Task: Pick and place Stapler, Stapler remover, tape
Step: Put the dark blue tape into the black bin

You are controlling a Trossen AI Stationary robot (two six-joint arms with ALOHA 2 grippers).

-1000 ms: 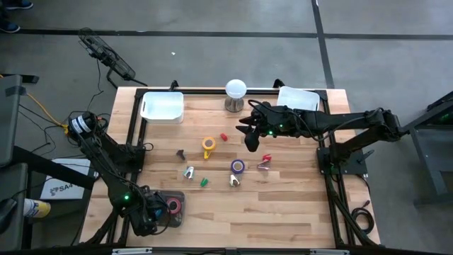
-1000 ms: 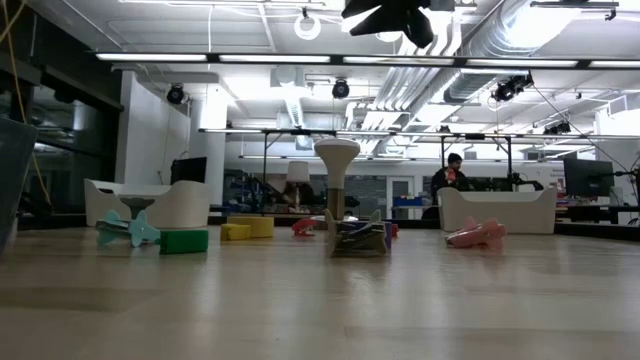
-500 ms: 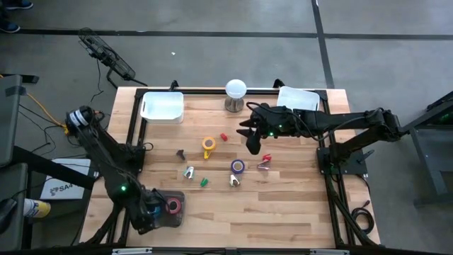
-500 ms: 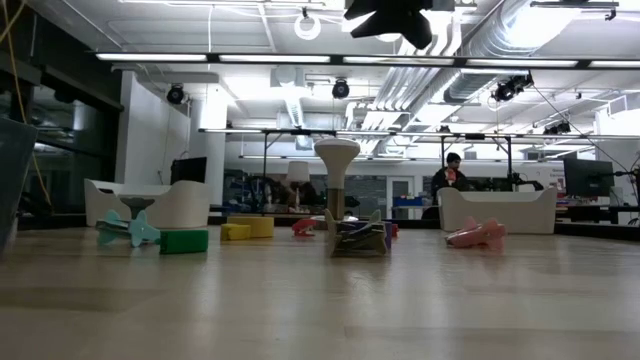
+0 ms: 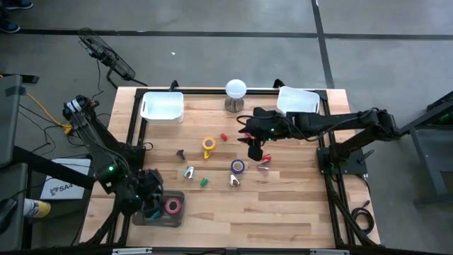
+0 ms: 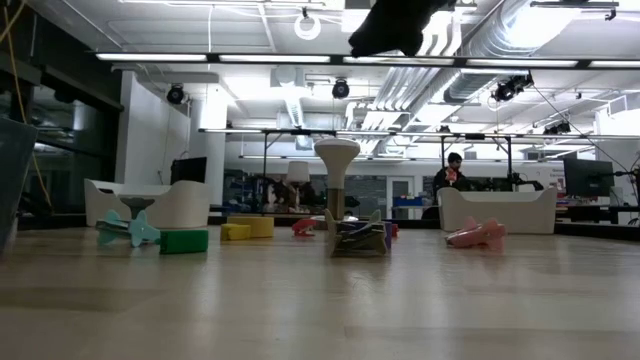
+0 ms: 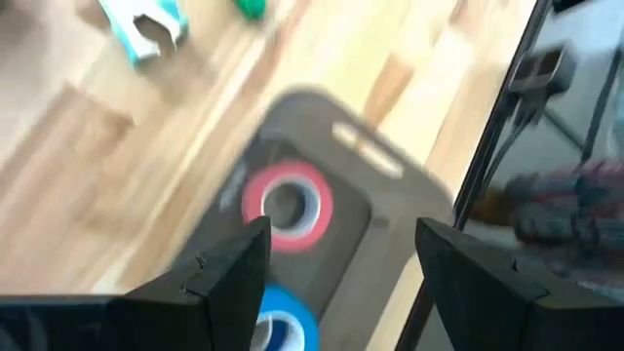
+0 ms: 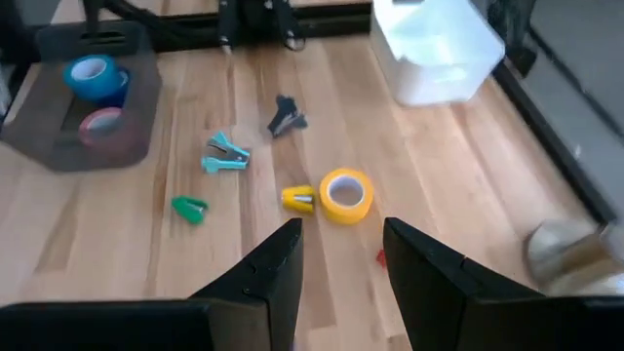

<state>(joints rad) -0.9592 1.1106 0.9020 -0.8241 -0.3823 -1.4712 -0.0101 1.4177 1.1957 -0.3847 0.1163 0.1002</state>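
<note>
The left gripper has spread above the dark tray at the table's near-left corner, leaving blue tape beside the pink roll; the right gripper hovers half-open, empty.

Two tape rolls lie in a tray at the tabletop's lower left. Two bins sit along the upper edge, a lamp between them.

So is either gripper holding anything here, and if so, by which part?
Nothing is held. The left gripper is open above the dark tray holding pink tape and blue tape. The right gripper is open and empty.
</note>
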